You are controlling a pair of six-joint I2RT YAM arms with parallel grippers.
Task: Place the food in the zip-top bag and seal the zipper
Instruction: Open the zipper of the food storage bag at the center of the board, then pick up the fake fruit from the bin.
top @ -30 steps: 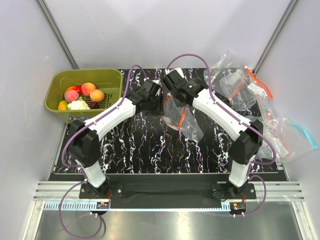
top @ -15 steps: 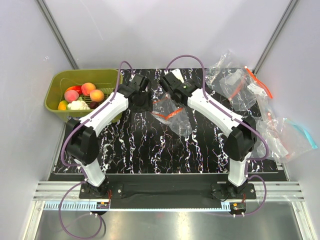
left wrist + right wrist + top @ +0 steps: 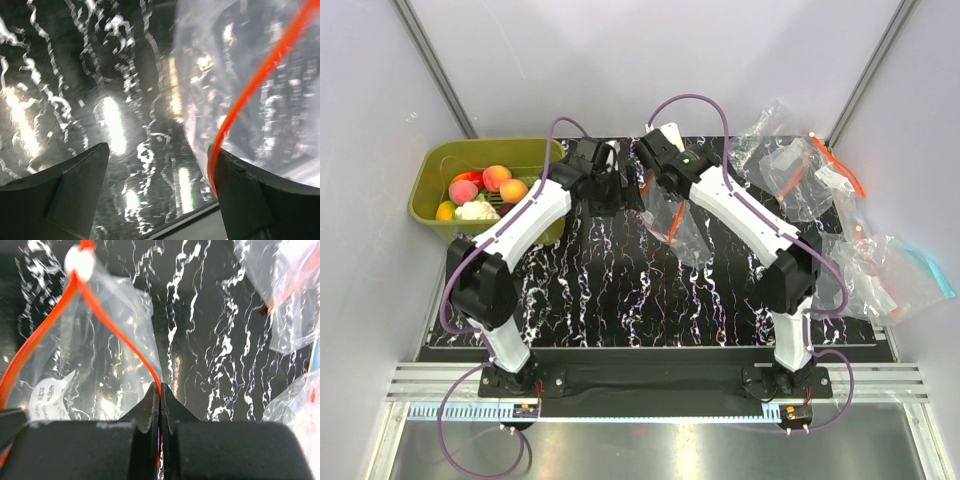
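The left fingers (image 3: 75,185) have just spread wide beside the bag (image 3: 677,228), which the right fingers (image 3: 145,410) pinch by its zipper (image 3: 120,335), so they can likely fetch the food (image 3: 485,188) from the basket (image 3: 432,165) left of it.
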